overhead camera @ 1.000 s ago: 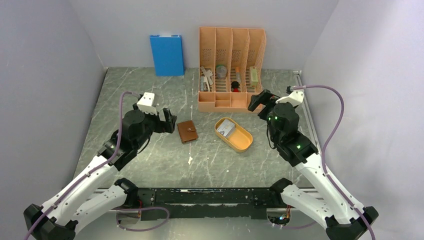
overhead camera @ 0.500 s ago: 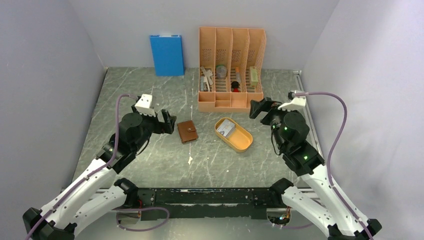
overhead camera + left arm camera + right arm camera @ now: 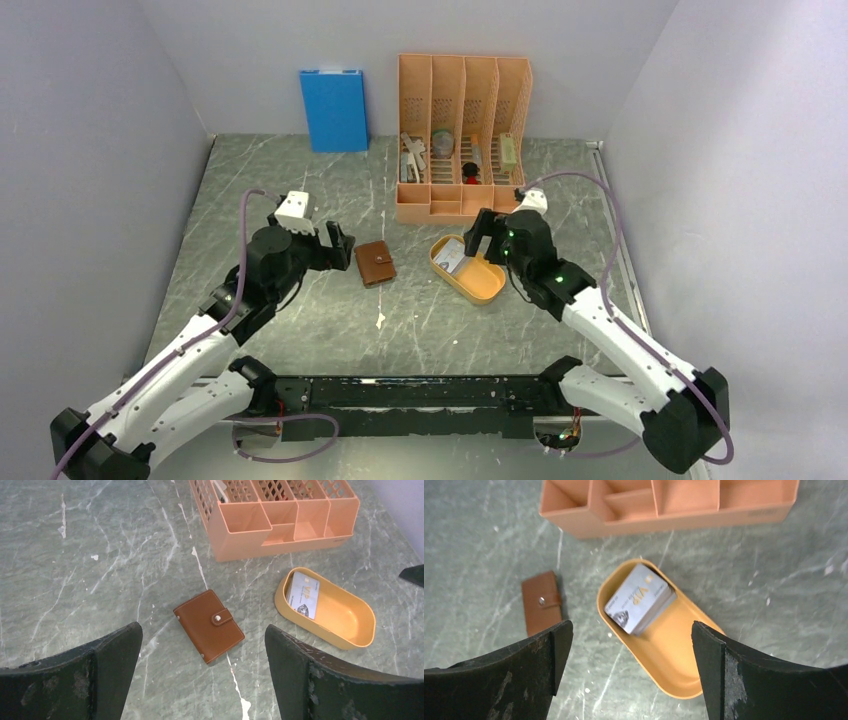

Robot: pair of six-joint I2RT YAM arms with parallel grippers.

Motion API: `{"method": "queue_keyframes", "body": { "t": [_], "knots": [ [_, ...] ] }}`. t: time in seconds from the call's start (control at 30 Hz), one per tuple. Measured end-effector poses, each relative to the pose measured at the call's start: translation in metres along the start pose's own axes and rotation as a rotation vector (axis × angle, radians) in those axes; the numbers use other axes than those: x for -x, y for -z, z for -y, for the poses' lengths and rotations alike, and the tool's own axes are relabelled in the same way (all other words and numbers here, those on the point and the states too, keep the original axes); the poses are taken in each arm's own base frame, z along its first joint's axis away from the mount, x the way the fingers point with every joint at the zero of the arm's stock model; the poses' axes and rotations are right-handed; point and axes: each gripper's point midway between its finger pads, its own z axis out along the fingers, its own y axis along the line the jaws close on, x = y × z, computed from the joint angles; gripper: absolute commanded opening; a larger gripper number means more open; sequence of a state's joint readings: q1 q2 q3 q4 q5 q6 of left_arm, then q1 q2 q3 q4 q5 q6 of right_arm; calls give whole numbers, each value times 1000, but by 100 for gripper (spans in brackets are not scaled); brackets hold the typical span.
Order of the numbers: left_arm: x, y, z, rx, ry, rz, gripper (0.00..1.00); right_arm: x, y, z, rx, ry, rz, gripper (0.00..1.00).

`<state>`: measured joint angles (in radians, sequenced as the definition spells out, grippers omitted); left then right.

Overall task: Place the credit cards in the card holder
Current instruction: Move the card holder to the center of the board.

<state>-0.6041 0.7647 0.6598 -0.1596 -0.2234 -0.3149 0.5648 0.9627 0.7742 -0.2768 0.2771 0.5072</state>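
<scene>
The card holder point(image 3: 375, 263) is a small brown wallet, snapped shut, lying flat on the marble table. A stack of pale grey credit cards point(image 3: 453, 257) leans in the left end of an orange oval tray point(image 3: 491, 287). My left gripper point(image 3: 341, 244) hovers open just left of the card holder point(image 3: 209, 625), which shows ahead between its empty fingers. My right gripper point(image 3: 484, 238) hangs open above the tray. In the right wrist view the credit cards point(image 3: 639, 598) and the tray point(image 3: 674, 652) lie ahead of its fingers, nothing held.
A tall orange desk organizer point(image 3: 463, 130) with several small items stands just behind the tray. A blue box point(image 3: 333, 110) leans on the back wall. Grey walls close in left, right and rear. A metal rail point(image 3: 610, 215) runs along the table's right edge.
My right arm has swung left from beside the organizer's right end to above the tray. The left arm has barely shifted. Both grippers stayed open.
</scene>
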Motion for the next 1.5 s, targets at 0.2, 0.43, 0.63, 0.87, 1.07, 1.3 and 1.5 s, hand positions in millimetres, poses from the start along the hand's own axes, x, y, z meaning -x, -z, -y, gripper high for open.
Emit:
{"method": "queue_keyframes", "body": {
  "t": [0.2,0.43,0.63,0.87,1.07,1.3,1.5],
  "knots": [
    [-17,-8,-3,21,-11,-68,97,-54,-17,3,13,-39,-135,84],
    [-33,-17,-6,54,-16,-152,97,-102,-13,-53,151,19,-237,83],
    [-40,-17,-12,94,-11,-184,97,-125,-26,-92,188,60,-290,80],
    [-39,-14,-25,173,-16,-182,97,-137,-67,-140,205,52,-316,70],
    [-32,-8,-29,202,-13,-152,97,-154,-98,-154,174,38,-352,65],
    [-31,-6,-28,205,-19,-144,97,-177,-114,-154,154,37,-398,63],
    [-31,-6,-26,199,-22,-145,97,-190,-120,-147,127,34,-423,63]
  ]
}}
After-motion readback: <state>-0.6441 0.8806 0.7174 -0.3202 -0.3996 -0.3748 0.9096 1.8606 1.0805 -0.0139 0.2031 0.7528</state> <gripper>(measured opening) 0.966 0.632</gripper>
